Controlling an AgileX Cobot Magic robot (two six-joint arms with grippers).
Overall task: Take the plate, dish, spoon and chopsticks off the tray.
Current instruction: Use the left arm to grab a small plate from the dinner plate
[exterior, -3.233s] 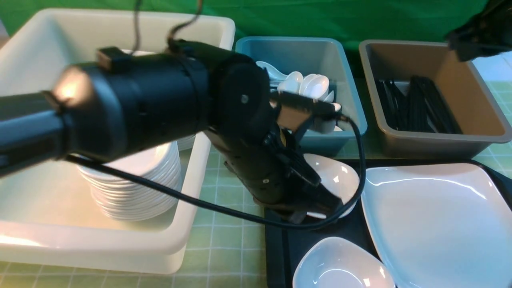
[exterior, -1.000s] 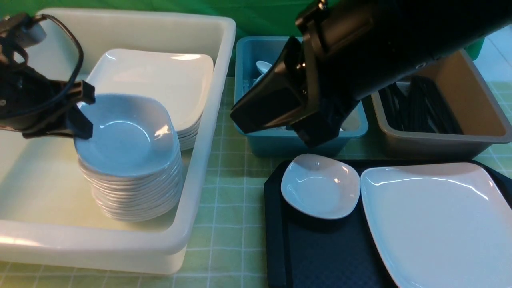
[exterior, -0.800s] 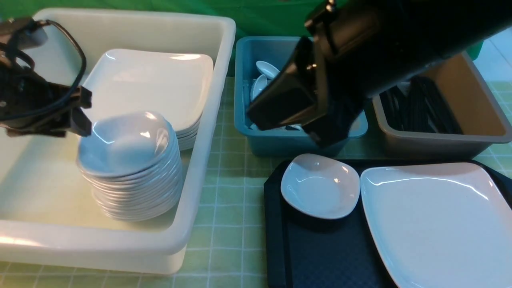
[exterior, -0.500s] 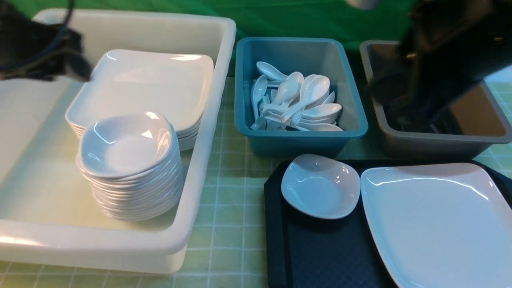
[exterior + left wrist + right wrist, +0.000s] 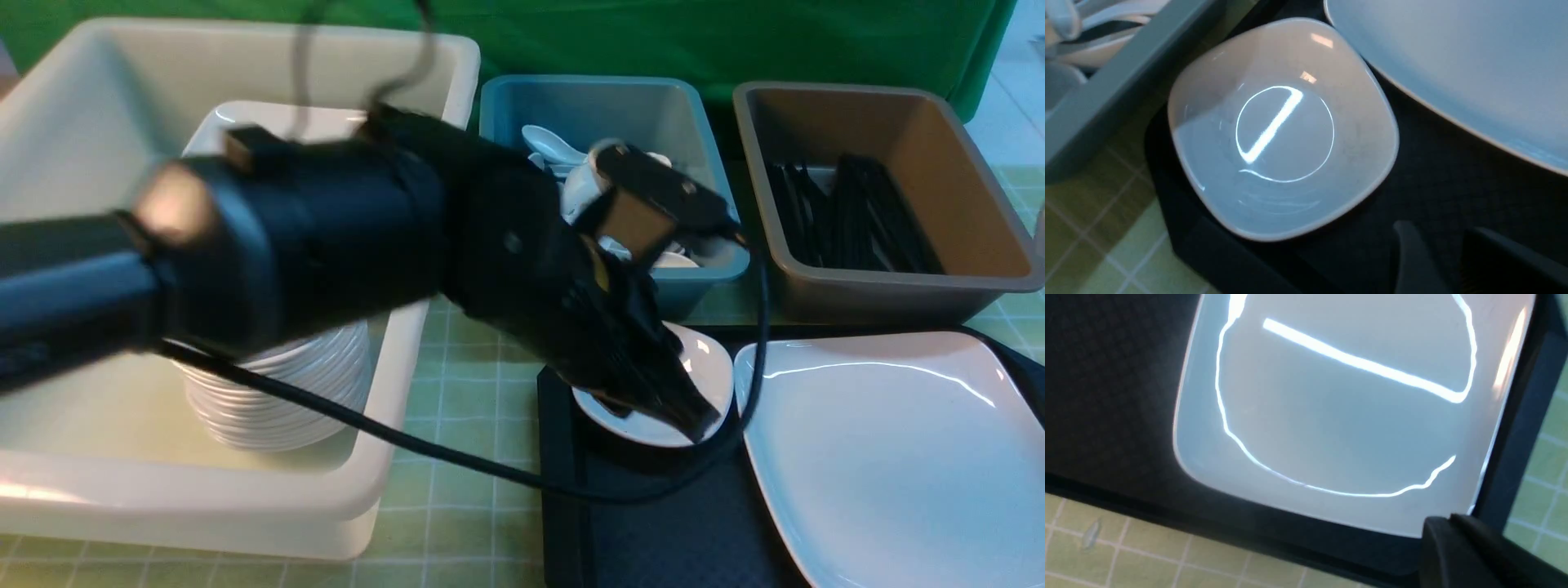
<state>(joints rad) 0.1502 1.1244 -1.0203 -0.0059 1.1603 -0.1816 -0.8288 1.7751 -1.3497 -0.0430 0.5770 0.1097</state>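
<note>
Found the small glossy white rounded-square dish (image 5: 1282, 130) lying flat on the black textured plastic tray (image 5: 1453, 183), just beyond and below the nearer left gripper (image 5: 1437, 232), narrowly parted and empty, with no long axis to favour.

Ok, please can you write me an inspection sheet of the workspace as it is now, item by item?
Surface: green checked tablecloth under everything.
Job's things: large black textured plastic tray carries the small white rounded-square dish and the large glossy white square plate; no spoon or chopsticks seen on it.
Clutter: big white plastic tub with stacked white dishes; blue bin of white spoons; brown bin of black chopsticks.
Pincers: left pincer open beside the small dish, holding nothing; right pincer shut, near the plate's edge.
Cables: black cable hangs from the left arm across the tray.
Surroundings: green cloth backdrop.
</note>
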